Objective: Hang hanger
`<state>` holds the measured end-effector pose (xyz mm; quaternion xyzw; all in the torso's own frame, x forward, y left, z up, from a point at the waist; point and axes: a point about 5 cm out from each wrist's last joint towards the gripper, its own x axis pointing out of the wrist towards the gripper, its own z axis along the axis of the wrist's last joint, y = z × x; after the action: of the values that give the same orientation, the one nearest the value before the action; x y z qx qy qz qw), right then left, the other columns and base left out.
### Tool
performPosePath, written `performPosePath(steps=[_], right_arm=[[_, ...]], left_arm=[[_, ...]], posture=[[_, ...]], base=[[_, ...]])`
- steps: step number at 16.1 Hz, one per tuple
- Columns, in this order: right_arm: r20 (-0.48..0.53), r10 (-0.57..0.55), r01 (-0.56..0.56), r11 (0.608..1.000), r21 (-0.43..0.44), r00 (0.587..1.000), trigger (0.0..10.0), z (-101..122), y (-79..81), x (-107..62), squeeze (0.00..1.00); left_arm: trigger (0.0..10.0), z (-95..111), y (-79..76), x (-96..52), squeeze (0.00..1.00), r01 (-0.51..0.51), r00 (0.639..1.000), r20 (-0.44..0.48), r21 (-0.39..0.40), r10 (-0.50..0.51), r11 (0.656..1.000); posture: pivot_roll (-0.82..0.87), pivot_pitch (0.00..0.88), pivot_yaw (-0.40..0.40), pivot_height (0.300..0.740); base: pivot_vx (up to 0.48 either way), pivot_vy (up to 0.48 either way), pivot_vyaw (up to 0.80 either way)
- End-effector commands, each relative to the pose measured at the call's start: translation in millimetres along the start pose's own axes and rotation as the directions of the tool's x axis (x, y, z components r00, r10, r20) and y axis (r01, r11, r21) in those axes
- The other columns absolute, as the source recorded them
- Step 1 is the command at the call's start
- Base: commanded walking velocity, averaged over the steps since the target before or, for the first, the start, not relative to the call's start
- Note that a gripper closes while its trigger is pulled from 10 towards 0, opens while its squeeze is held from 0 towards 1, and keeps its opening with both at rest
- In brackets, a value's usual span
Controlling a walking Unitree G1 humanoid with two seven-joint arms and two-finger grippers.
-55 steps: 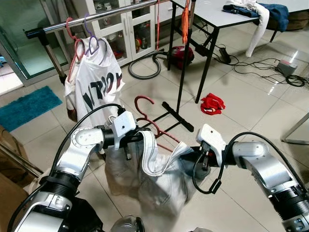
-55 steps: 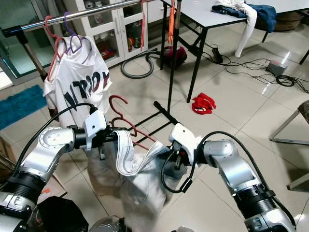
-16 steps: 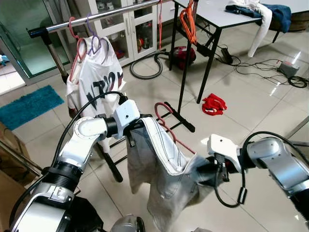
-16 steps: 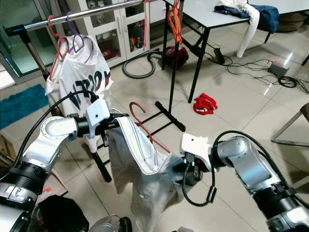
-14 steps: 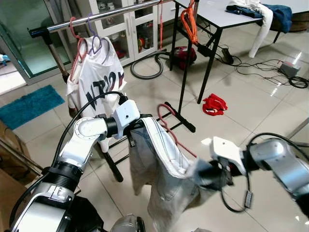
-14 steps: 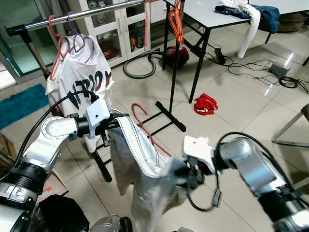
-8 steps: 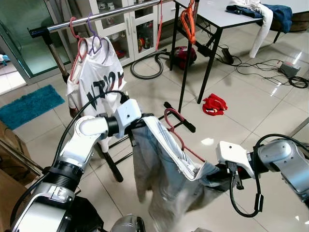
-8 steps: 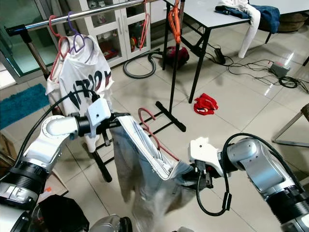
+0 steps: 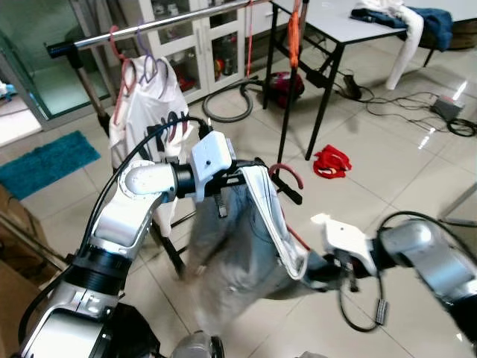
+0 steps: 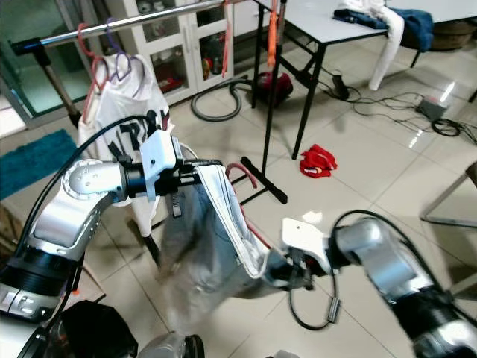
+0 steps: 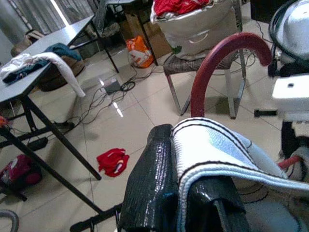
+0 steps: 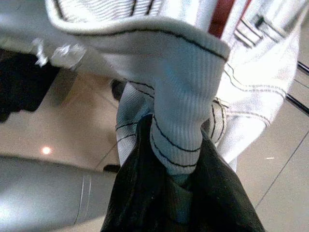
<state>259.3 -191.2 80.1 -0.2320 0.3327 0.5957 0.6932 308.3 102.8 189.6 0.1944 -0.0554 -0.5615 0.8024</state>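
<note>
A robot holds a pale grey garment (image 9: 246, 253) stretched between its two arms, with a dark red hanger (image 9: 287, 173) threaded inside it. The landmark is the clothes rail (image 9: 149, 26), a steel bar beyond the robot's left arm.

The left gripper (image 9: 242, 175) is below the rail and nearer the robot. Its black fingers (image 11: 149, 188) are clamped on the garment's ribbed waistband. The hanger's hook rises just behind those fingers, curving free above the cloth. The right gripper (image 9: 317, 272) is lower and well away from the rail, toward the robot's right. It is closed on a bunched fold of the same ribbed band, seen pinched tight in the right wrist view.

The hanger looks stiff and light. The garment looks soft and loose, likely to sag and swing, and it could slide off the hanger's arms if tilted. The waistband next to the hook seems the safest hold, since it steadies both hanger and cloth.

A white shirt (image 9: 153, 97) already hangs on the rail from pink and purple hangers. A white-topped table (image 9: 328, 26) stands to the right of the rail.

Most of the hanger is hidden inside the garment. The lower garment is blurred. The rail's far end is cut off.
</note>
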Motion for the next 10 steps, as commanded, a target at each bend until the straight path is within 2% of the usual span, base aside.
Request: performPosePath(steps=[1, 4, 6, 8, 10], right_arm=[[-0.003, -0.04, 0.04, 0.998, 0.053, 0.999, 10.0, 1.6, -6.1, 9.1, 0.0], [0.212, -0.168, 0.14, 0.98, 0.138, 0.963, 10.0, 37.4, -23.6, 11.4, 0.0], [0.341, -0.168, 0.104, 0.975, 0.197, 0.925, 10.0, 58.5, -25.4, 10.7, 0.0], [0.389, -0.162, 0.081, 0.973, 0.216, 0.907, 10.0, 67.5, -25.4, 12.1, 0.0], [0.393, -0.168, 0.082, 0.971, 0.227, 0.904, 10.0, 68.7, -27.6, 11.3, 0.0]], left_arm=[[10.0, 25.5, 6.5, 1.3, 0.0, -0.006, 0.996, 0.092, 0.08, -0.002, 0.997], [10.0, 11.9, -2.6, -1.0, 0.0, 0.012, 0.999, 0.05, 0.018, -0.013, 1.0], [10.0, 6.0, -7.6, -2.2, 0.0, 0.025, 0.999, 0.033, -0.009, -0.025, 1.0], [10.0, 1.7, -10.7, -2.9, 0.0, 0.049, 0.999, 0.018, -0.032, -0.049, 0.998], [10.0, 0.2, -14.7, -3.0, 0.0, 0.079, 0.997, 0.014, -0.047, -0.078, 0.996]], posture=[[-0.09, 0.0, 0.07, 0.74], [-0.08, 0.0, 0.064, 0.74], [-0.08, 0.0, 0.063, 0.74], [-0.08, 0.0, 0.063, 0.74], [-0.08, 0.0, 0.064, 0.74]], base=[[0.0, 0.0, 0.0], [0.0, 0.0, 0.0], [0.0, 0.0, 0.0], [0.0, 0.0, 0.0], [0.0, 0.0, 0.0]])
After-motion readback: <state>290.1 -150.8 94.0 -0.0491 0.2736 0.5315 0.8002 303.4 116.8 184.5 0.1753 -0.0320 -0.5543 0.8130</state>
